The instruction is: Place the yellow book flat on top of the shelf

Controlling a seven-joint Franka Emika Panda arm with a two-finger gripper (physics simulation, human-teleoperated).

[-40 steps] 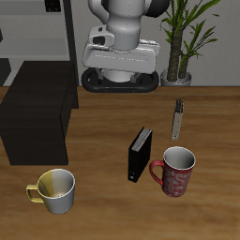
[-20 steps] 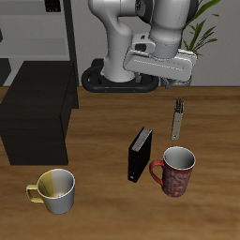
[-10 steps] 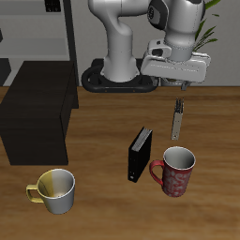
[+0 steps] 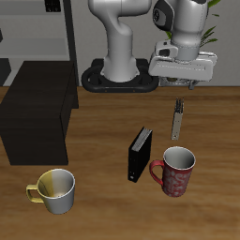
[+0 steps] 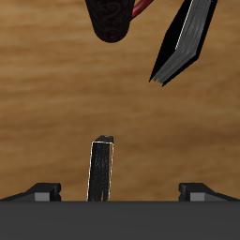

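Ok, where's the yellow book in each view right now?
Exterior view: the yellow book stands on edge behind the red mug, farther back than the black book.
Wrist view: it stands on edge close to the open end effector.
Shared landmark: the black book, in both views.

1. A wooden table (image 4: pixel 94 202) is filling the foreground, its warm brown grain running crosswise.
2. A leafy potted plant (image 4: pixel 187 42) is standing at the back.
3. A thin-framed grey rack (image 4: pixel 58 28) is rising behind.
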